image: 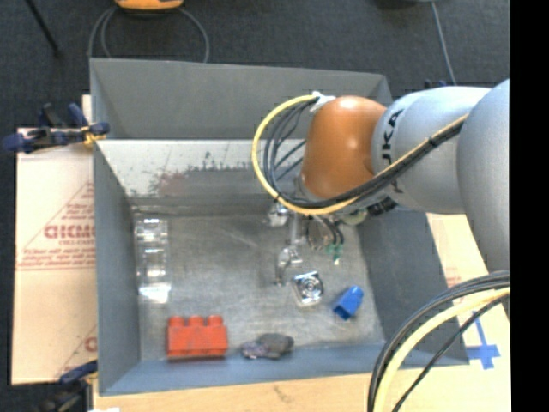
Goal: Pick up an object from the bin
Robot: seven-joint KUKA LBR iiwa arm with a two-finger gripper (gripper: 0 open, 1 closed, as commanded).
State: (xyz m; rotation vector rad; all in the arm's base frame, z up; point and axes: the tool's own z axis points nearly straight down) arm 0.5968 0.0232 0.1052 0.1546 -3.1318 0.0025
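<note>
My gripper (287, 263) hangs low over the middle of the bin floor, just below the arm's orange cover. A small shiny silver thing (307, 288) lies right in front of it, slightly to its right; I cannot tell whether they touch. A small blue block (347, 302) lies a little further right, near the bin's right wall. Nothing shows in the gripper.
A red toy brick (196, 336) and a flat grey stone-like lump (267, 346) lie along the front wall. A clear plastic container (152, 260) lies at the left side. The arm and its cables cover the bin's back right part.
</note>
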